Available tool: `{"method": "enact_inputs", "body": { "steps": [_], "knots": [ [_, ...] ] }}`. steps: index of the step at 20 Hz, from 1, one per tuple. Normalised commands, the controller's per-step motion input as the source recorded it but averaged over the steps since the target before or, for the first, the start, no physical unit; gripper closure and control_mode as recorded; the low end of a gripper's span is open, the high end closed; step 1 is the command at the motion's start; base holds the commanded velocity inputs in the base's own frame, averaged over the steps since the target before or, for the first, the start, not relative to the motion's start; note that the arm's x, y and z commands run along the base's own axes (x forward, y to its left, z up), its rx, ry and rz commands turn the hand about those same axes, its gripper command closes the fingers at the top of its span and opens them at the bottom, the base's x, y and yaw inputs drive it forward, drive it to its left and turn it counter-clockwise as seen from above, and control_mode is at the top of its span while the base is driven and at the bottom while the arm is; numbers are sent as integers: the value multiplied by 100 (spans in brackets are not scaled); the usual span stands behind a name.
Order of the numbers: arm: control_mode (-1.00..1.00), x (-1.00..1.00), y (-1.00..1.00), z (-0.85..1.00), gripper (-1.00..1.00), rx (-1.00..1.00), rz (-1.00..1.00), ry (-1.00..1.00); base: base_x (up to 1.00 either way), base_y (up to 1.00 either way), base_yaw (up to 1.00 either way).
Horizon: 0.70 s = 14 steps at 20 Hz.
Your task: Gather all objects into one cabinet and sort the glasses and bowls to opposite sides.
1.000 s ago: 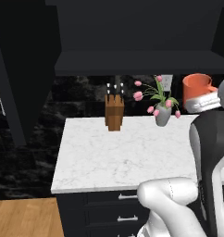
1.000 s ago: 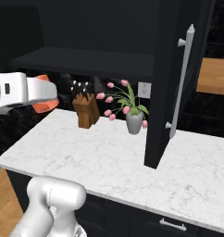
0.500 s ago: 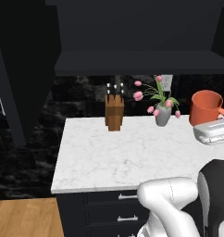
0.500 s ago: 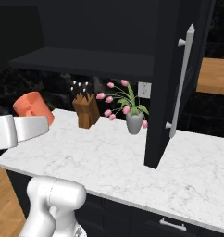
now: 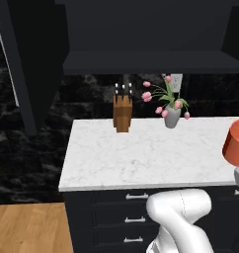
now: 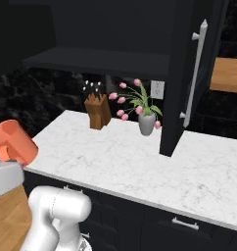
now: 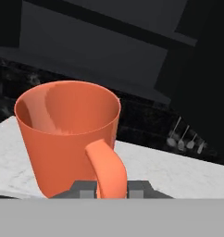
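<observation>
My gripper [image 7: 111, 188] is shut on the handle of an orange mug [image 7: 67, 134], which stands upright with its mouth open toward the top of the hand view. In the left base view the mug [image 5: 235, 142] hangs at the far right edge, over the right end of the counter, with the hand just below it. In the right base view the mug [image 6: 14, 142] hangs at the far left, off the counter's front corner. The black cabinet stands open above the counter, and its long shelf board [image 5: 151, 63] [image 6: 98, 61] is bare where it shows.
A wooden knife block [image 5: 122, 112] [image 6: 98, 111] and a grey vase of pink tulips [image 5: 172, 115] [image 6: 146, 122] stand at the back of the white marble counter [image 5: 141, 153]. The open cabinet door [image 6: 186, 78] with a long pale handle hangs over the counter's right part. Dark drawers lie below.
The arm has carried the mug down and outward, from shelf height beside the tulips to counter height at the edge of both base views. The grip has not changed.
</observation>
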Motion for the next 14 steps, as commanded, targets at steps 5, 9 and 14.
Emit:
{"method": "enact_inputs", "body": {
  "steps": [5, 9, 14],
  "knots": [
    [100, 0, 0, 0, 100, 0, 0, 0, -16, 0, 57],
    [100, 0, 0, 0, 100, 0, 0, 0, -8, 0, 74],
    [100, 0, 0, 0, 100, 0, 0, 0, -1, 0, 73]
  ]
}}
